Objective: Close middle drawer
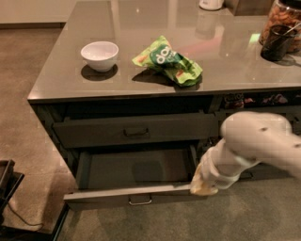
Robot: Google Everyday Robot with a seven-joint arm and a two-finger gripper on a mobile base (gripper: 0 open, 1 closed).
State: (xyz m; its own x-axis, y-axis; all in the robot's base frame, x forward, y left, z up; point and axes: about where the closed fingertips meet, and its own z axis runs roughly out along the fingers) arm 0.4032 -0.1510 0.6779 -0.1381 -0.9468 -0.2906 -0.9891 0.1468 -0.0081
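Tray and front of the middle drawer (134, 172) are standing well out from the counter (66, 82). The dark inside is lying open to view, and the small metal loop handle (140, 201) is showing at the centre of the front. The front is hanging out over the floor (244, 221), below the rest of the cabinet face.

At the right end of that front, the end effector (203, 187) is sitting low against the top edge, its pale yellowish tip overlapping the corner. Whether it is open or closed I cannot tell. The white arm (256, 141) is reaching in from the right edge and slanting down to the left, covering part of the cabinet's right-hand side.

Just above the open tray, the upper drawer (94, 134) is sitting nearly flush, its own handle at centre.

On the counter top, a white bowl (99, 55) is resting upright toward the left. A crumpled green snack bag (168, 61) is lying to its right, well apart from it. A dark cup (277, 42) is standing at the far right, with a jar (282, 12) just behind it. A black object (7, 181) is showing on the floor at the lower left edge.
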